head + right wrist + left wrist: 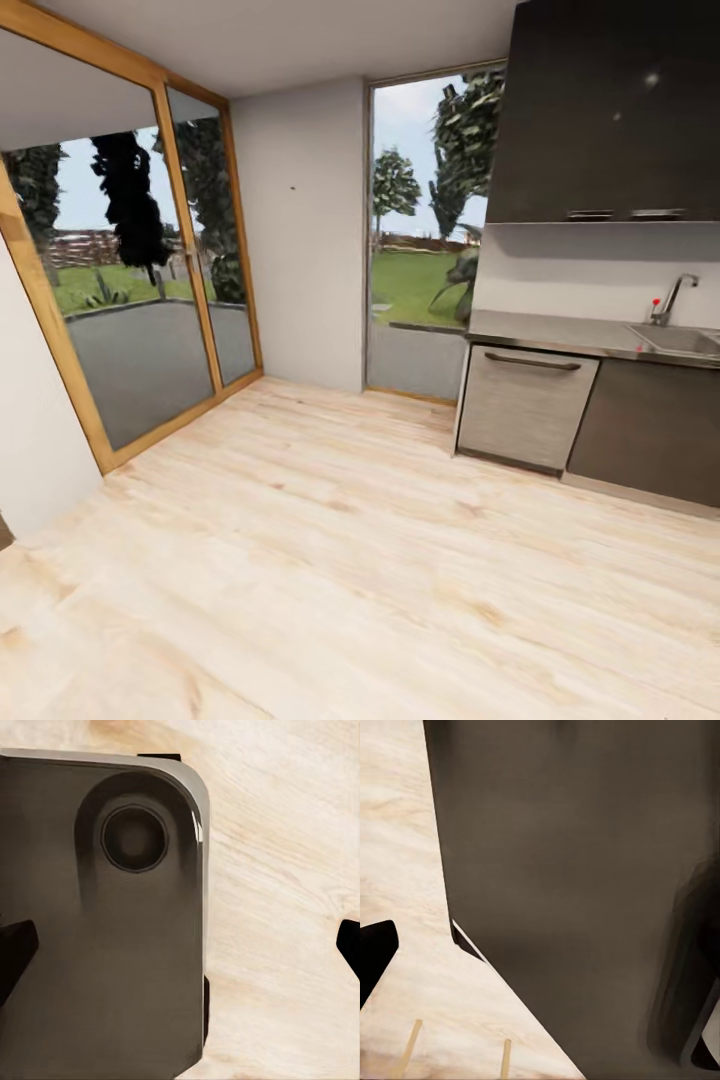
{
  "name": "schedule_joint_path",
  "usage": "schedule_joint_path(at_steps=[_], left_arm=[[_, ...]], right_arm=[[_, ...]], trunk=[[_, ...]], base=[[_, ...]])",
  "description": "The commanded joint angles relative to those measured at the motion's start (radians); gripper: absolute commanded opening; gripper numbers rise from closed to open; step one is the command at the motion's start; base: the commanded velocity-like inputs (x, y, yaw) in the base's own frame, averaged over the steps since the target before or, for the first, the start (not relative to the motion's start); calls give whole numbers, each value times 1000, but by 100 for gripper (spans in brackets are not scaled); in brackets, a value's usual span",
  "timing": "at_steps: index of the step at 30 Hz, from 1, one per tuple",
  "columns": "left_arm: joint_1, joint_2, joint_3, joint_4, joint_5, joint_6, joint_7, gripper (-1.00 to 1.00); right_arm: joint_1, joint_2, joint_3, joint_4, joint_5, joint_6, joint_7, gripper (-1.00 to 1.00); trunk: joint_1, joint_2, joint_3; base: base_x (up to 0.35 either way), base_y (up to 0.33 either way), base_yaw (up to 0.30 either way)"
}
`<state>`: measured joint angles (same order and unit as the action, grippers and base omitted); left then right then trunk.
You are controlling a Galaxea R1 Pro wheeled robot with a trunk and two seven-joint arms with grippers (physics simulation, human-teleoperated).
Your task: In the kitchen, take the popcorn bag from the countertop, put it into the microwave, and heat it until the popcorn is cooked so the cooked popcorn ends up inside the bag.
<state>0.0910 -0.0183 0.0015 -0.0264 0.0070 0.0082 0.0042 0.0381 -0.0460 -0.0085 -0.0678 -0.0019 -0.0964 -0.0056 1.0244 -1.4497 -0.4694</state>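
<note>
The grey steel countertop (540, 335) runs along the right wall, and its visible stretch is bare up to the sink. The popcorn bag, the popcorn and the microwave are out of view. In the right wrist view my right gripper (180, 952) is open, its black fingertips (15, 952) far apart over my dark base and the wooden floor, holding nothing. In the left wrist view my left gripper (540, 952) hangs over the dark base too, with one black fingertip (375, 952) at the edge and nothing held; it looks open.
A sink (680, 340) with a faucet (672, 298) sits in the counter. Below are a steel dishwasher front (525, 405) and dark cabinets (655, 430), with dark upper cabinets (610, 110) above. Wood-framed glass doors (130, 280) stand left, a window (425, 230) ahead, and a wide wooden floor (330, 560) between.
</note>
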Motion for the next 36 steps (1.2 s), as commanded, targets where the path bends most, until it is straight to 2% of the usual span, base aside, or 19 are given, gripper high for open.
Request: schedule_joint_path(at_steps=[1, 14, 36], left_arm=[[1, 0, 0, -3, 1, 1, 0, 100], [1, 0, 0, -3, 1, 1, 0, 100], [1, 0, 0, -3, 1, 1, 0, 100]], right_arm=[[0, 0, -1, -1, 0, -2, -1, 100], [0, 0, -1, 0, -1, -2, -1, 100], [0, 0, -2, 0, -1, -2, -1, 100]], trunk=[[1, 0, -1], [1, 0, -1], [1, 0, -1]], base=[[293, 155, -299], [294, 143, -299], [278, 5, -299]])
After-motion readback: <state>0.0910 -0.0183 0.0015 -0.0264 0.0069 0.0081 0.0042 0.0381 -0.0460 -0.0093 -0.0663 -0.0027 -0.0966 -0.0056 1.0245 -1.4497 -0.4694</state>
